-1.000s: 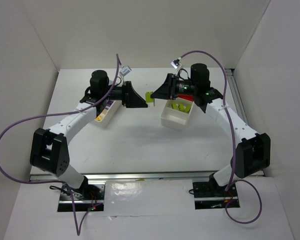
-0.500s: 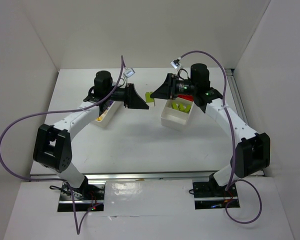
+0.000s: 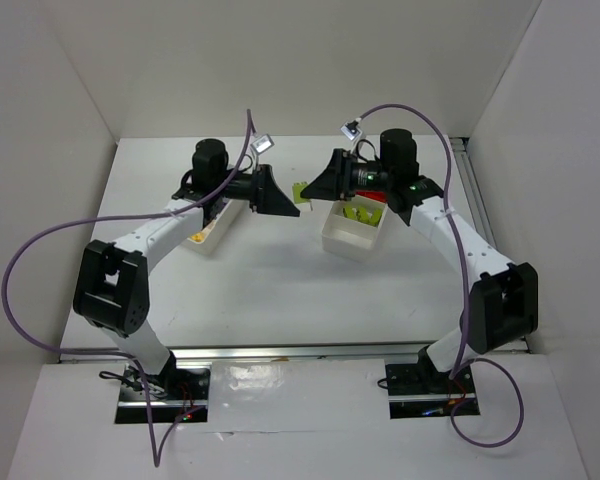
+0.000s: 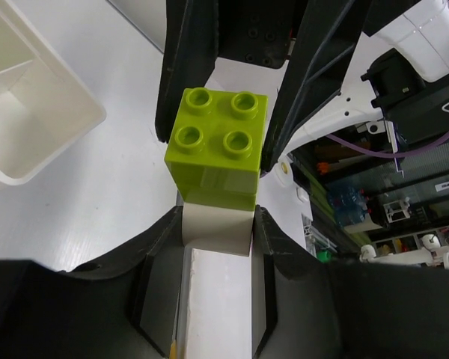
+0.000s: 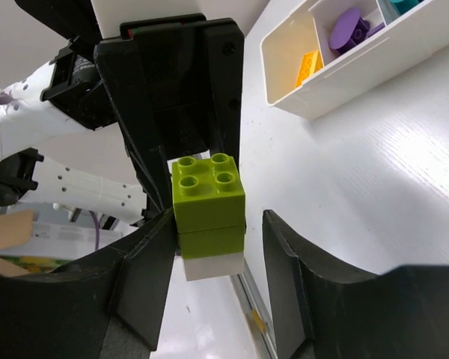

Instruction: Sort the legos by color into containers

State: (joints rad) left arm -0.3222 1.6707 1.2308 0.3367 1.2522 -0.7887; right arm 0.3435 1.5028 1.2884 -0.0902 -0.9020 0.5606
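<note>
Lime-green lego stack (image 4: 217, 142), clamped low by the left gripper (image 4: 218, 224), risks twisting loose and dropping if the right gripper (image 5: 218, 215), jaws apart and off-centre, closes.

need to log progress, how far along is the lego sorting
Mostly done, it seems. Done: the left tray holds yellow, purple and cyan bricks in separate compartments; the right tray holds lime ones. In hand: one lime green brick, held by the left gripper, left jaws closed on it. Left: dropping it in; the top view shows no loose bricks on the table.
</note>
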